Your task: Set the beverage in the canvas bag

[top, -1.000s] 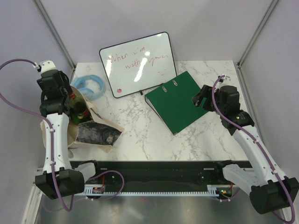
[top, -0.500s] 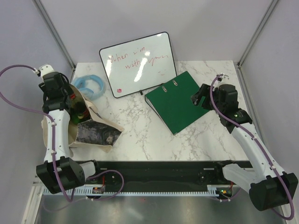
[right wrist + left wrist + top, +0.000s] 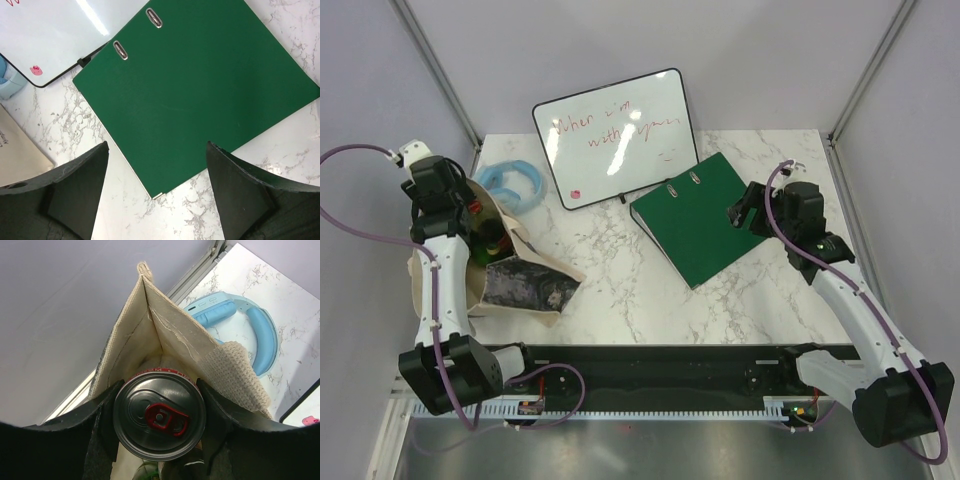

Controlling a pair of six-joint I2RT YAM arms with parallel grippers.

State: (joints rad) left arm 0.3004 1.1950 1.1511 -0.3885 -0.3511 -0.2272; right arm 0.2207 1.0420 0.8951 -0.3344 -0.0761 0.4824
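Left edge of the table: one canvas bag [image 3: 525, 285], and the left gripper [image 3: 159, 416] has its fingers clamped on the single beverage can [image 3: 150, 400], right at the bag's mouth. Toward the right edge, the right gripper [image 3: 156, 195] hangs, fingers apart, above one green binder [image 3: 200, 95]. Beyond sit one whiteboard [image 3: 615, 135] at the far edge and one pair of blue headphones [image 3: 262, 335] by the far-left corner.

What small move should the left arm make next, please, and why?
Probably ease the left gripper straight down into the canvas bag before releasing. Its fingers grip the can right at the bag's open mouth, with the cloth walls rising around it, so it looks lined up to go in.
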